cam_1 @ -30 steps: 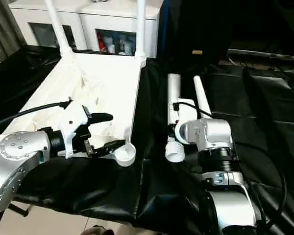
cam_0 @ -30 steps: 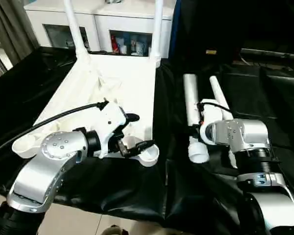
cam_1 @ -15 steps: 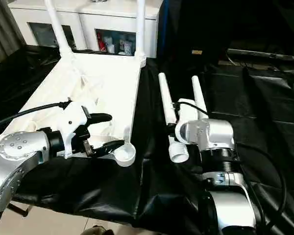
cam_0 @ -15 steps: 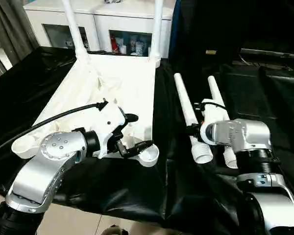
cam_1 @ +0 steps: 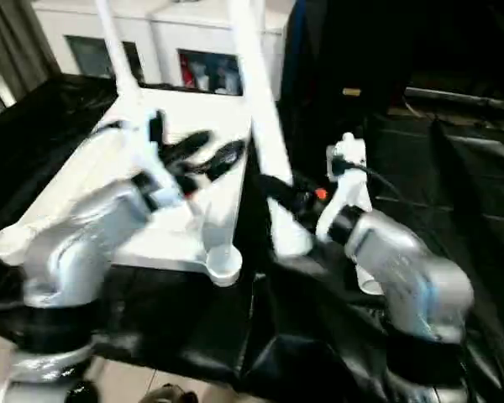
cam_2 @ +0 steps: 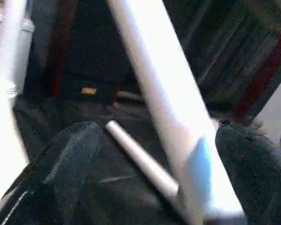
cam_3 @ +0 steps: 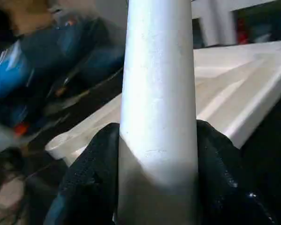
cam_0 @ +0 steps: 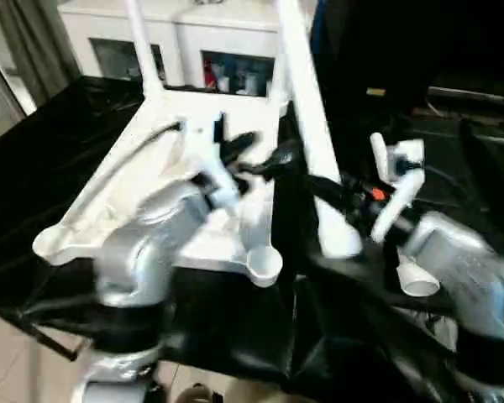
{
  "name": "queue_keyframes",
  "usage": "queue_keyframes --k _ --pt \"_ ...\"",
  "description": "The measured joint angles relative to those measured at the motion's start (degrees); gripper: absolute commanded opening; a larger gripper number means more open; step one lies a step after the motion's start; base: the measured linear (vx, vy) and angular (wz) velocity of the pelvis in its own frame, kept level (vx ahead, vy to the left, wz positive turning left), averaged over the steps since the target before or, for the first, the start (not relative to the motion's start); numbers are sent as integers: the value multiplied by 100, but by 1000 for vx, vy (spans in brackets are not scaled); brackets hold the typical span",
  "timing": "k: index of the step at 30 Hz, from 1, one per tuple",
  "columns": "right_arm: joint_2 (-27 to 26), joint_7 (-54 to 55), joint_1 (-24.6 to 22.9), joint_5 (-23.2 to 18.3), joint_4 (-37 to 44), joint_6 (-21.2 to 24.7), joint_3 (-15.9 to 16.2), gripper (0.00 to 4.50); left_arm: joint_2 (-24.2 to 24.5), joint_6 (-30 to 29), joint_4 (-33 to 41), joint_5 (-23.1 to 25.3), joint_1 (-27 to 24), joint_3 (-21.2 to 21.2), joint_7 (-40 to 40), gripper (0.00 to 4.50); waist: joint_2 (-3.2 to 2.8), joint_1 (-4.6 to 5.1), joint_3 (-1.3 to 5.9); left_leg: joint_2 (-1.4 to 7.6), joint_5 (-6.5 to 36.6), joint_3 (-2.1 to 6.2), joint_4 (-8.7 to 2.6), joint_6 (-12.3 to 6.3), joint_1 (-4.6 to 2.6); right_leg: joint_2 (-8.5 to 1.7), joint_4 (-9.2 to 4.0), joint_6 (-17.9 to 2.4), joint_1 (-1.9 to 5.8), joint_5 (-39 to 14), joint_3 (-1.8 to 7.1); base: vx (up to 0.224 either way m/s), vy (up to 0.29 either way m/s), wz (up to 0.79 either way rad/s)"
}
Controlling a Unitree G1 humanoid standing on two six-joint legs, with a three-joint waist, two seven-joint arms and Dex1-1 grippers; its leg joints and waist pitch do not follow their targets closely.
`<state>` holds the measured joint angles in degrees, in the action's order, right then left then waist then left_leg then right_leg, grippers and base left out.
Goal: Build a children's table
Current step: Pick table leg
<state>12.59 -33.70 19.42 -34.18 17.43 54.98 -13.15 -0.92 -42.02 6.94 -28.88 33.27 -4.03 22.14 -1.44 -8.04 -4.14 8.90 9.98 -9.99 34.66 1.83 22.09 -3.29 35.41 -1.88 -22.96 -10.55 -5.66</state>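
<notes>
The children's table (cam_0: 193,176) lay upside down on the black-draped tabletop (cam_0: 50,143), on the left side of the scene, ribbed underside up. Two legs (cam_0: 143,46) were already seated in its far corner sockets and stood upright, long axes vertical, running out of the top of the head views. The two near corner sockets (cam_0: 265,267) were open and without legs.

A third leg (cam_0: 311,143) was held off the cloth by the right gripper (cam_1: 277,189). Its long axis ran steeply, the wide collared end low and near, just right of the table's near right corner, the slim end rising far and slightly left past the table's right edge. In the right wrist view the black jaws were pinching this leg (cam_3: 159,103) from both sides, one pad (cam_3: 91,183) on each flank.

A fourth leg (cam_0: 407,214) lay on the cloth further right, partly behind the right arm, its wide end near and its slim end pointing far.

The left gripper (cam_0: 256,151) hovered above the table's right portion, jaws spread wide and holding nothing; in the left wrist view the raised leg (cam_2: 164,108) passed between its fingertips (cam_2: 72,150) without evident contact.

Count: one table top, four legs. A white cabinet (cam_0: 202,42) stood beyond the far edge.
</notes>
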Motion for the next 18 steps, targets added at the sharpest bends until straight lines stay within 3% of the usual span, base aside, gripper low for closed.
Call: queue_keyframes --k 4,14,18 --pt "53 -200 -196 -209 196 -57 56 186 -216 -123 -223 -30 378 -161 -72 450 -26 -21 16 1 -11 0 -2 -18 6 0 -47 25 23 24 -4 0 0 0" --pt "163 -224 -245 -175 283 -203 284 186 -287 -476 -346 -516 437 -371 -299 450 -26 -21 19 0 -13 0 1 -21 7 -2 -55 30 29 27 -7 0 0 0" --pt "163 -153 -246 -165 283 -256 392 186 -330 -638 -331 -621 437 -476 -397 414 -26 -21 18 0 -13 0 1 -22 9 -2 -55 30 28 28 -7 0 0 0"
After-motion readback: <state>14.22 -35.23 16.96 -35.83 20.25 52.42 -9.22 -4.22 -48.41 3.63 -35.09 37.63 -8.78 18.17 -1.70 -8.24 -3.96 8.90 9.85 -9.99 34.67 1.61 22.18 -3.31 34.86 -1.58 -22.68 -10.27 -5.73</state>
